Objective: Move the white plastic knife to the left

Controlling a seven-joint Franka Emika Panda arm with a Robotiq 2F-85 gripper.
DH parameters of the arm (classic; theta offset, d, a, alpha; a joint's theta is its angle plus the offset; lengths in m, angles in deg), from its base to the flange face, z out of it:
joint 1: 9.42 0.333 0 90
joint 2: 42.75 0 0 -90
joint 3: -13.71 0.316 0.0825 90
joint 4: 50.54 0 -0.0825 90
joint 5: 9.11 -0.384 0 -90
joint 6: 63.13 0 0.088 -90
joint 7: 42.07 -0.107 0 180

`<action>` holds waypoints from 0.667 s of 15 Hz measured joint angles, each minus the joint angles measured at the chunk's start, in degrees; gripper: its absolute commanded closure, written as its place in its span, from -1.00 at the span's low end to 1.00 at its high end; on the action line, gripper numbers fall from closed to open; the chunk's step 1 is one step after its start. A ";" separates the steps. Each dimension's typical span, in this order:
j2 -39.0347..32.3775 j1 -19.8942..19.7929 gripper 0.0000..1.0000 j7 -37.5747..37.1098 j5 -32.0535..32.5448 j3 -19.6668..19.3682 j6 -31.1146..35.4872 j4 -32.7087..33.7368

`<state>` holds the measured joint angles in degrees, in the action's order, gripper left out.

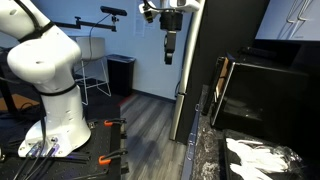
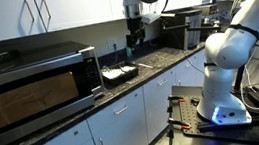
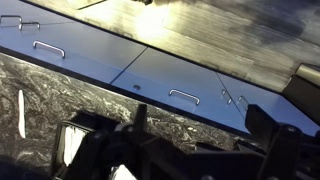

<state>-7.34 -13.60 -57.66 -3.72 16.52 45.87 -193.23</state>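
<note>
The gripper fills the bottom of the wrist view as a dark mass. Its two fingers stand well apart with just the counter's edge and drawer fronts showing between them, so it is spread wide and grasps nothing. Below it lies the dark, speckled counter, whose front edge runs across the frame above the white drawer fronts with their metal handles.

The white plastic knife shows in the wrist view as a thin pale sliver lying flat on the counter, near the left border of the picture and a little back from the counter's front edge. In an exterior view the knife is a fine white line on the stone, just beside the black tray on the side away from the microwave, and closer to the front edge than to the back one. The tray holds some white pieces too small to make out.

In both exterior views the gripper hangs in the air, pointing down and clear of everything, above the stretch of counter where the tray and knife lie. Seen from along the counter, the gripper hangs high beside a tall dark panel. The white robot base stands on a black stand in front of the counter.
</note>
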 measured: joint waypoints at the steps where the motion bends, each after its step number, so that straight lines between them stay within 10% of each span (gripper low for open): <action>1: 0.04 -0.46 -1.00 0.91 0.86 -0.81 0.00 -0.41; 10: 3.64 -8.39 -1.00 5.82 1.51 -11.81 0.09 -4.62</action>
<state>-3.70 -21.99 -51.84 -2.21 4.71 45.96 -197.85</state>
